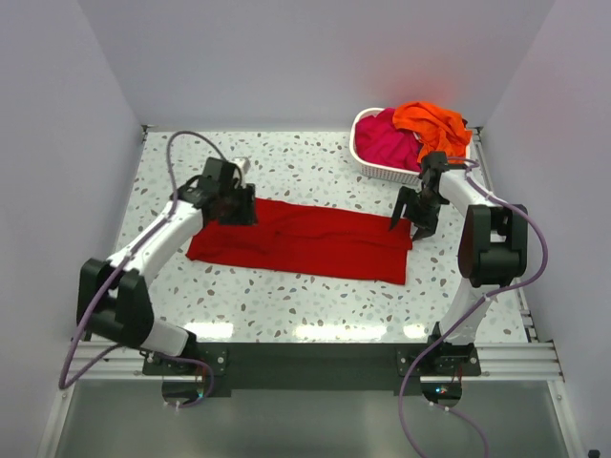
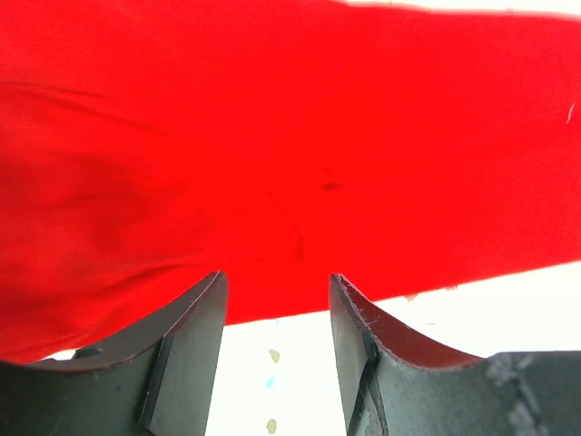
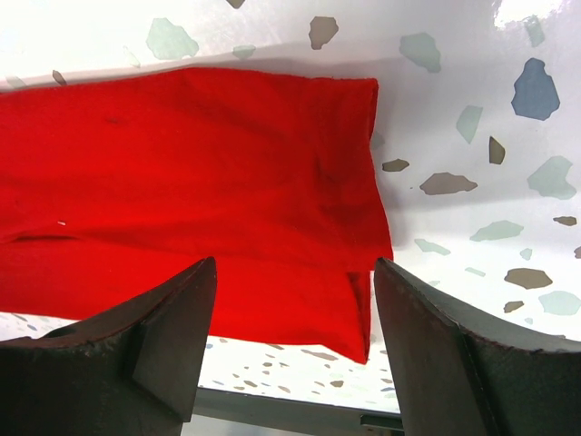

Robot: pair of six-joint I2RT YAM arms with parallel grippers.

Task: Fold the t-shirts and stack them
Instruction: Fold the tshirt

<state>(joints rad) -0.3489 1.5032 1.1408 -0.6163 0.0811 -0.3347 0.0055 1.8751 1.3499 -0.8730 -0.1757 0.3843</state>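
Observation:
The deep red t-shirt (image 1: 301,240) lies flat on the table as a long folded strip. It fills the left wrist view (image 2: 290,154) and shows in the right wrist view (image 3: 182,182). My left gripper (image 1: 239,208) is open well above the strip's left part, holding nothing. My right gripper (image 1: 409,225) is open above the strip's right end, empty. The magenta-pink t-shirt (image 1: 387,143) and the bright orange t-shirt (image 1: 434,124) lie crumpled in the white basket (image 1: 368,164) at the back right.
The speckled table top (image 1: 286,296) runs to white walls on three sides. The basket stands close behind my right arm. A metal rail (image 1: 305,358) runs along the near edge by the arm bases.

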